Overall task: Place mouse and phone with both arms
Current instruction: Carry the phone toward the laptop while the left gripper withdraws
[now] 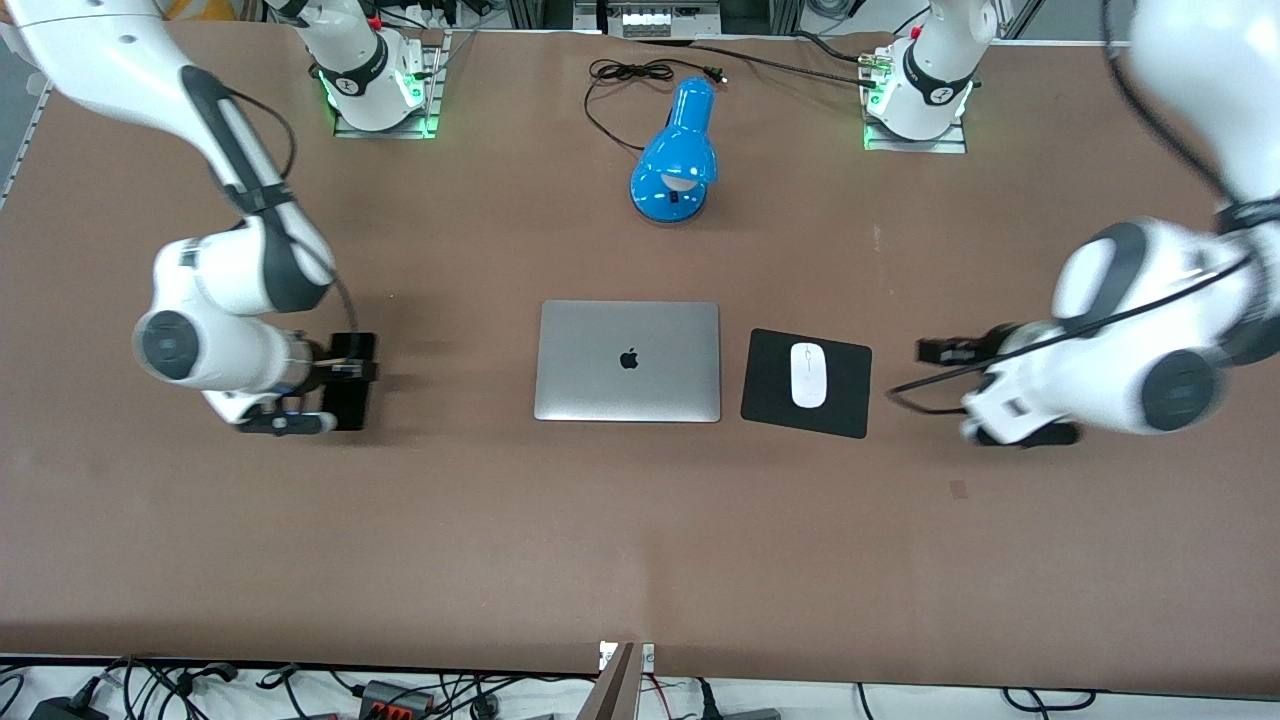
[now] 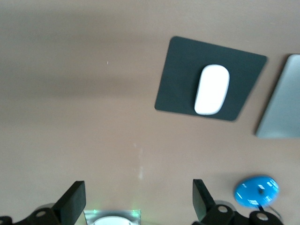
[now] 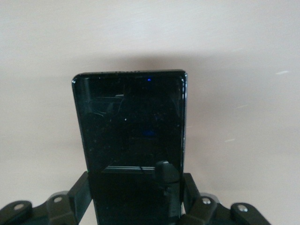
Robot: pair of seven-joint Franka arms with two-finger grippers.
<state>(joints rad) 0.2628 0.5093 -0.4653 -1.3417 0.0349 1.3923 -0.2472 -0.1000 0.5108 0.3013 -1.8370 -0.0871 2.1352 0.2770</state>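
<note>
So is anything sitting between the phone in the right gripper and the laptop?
Nothing visible. The right gripper holds the phone toward the right arm's end; only bare table lies between it and the closed laptop.

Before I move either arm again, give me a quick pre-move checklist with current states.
1. Right gripper shut on the phone: ok.
2. Phone set down beside the laptop: not ok, it is at the right arm's end of the table.
3. Whether the phone rests on the table or is lifted: lifted.
4. Mouse on the mouse pad: ok.
5. Left gripper open, holding nothing: ok.
6. Left gripper apart from the mouse pad: ok.
</note>
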